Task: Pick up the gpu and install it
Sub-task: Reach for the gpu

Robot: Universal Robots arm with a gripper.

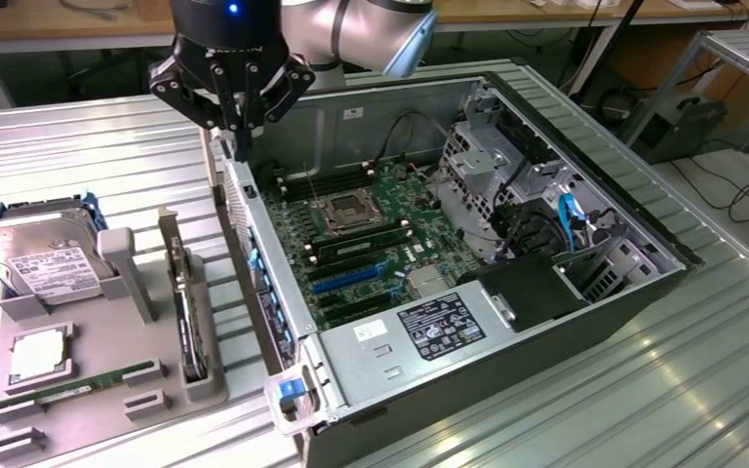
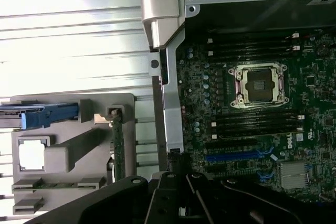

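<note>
The gpu is a thin black card standing on edge in a slot of the grey holder, with its silvery bracket strip at the far end. The wrist view catches its narrow edge, gpu. My gripper hangs shut and holds nothing. It hovers over the wall of the open computer case that faces the holder, above and beyond the gpu. In the wrist view, the gripper has dark fingertips that sit over that same wall. The motherboard lies exposed, with a blue slot.
The holder also carries a hard drive with a blue clip, a processor chip and a green memory stick. Inside the case are the processor socket, drive cages and a power supply. The ribbed metal table surrounds everything.
</note>
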